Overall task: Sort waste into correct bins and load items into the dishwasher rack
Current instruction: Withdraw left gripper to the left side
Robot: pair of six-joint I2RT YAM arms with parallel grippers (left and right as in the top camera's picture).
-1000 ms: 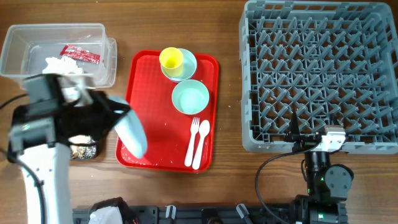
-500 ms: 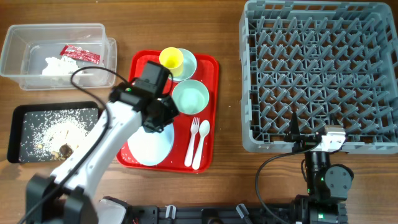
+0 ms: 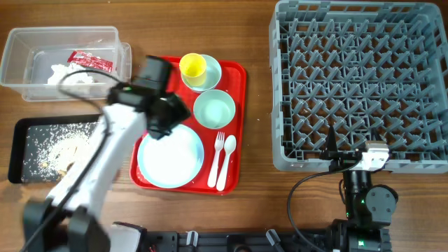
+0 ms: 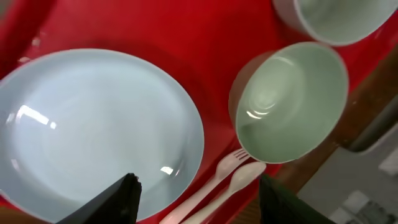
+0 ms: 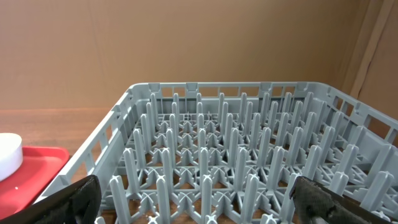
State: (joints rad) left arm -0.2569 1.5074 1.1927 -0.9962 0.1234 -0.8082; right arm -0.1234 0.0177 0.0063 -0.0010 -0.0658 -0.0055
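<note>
A brown wooden table seen from above. The left gripper hangs low over a glossy red tray, its two dark fingers spread wide and holding nothing. Directly beneath it is the smooth, round pale blue plate, which lies flat on the tray. Just beside the plate sit a mint green bowl and a white plastic fork and spoon lying side by side. A yellow cup stands in a small light blue bowl at the tray's far end.

The right gripper is also spread open and empty, facing the dishwasher rack — a grey square crate of upright pegs.

At far left, a clear plastic tub holds crumpled white tissue and a red sachet. Near the tub, a shallow black tray carries scattered white crumbs — the left arm hides its right end.
</note>
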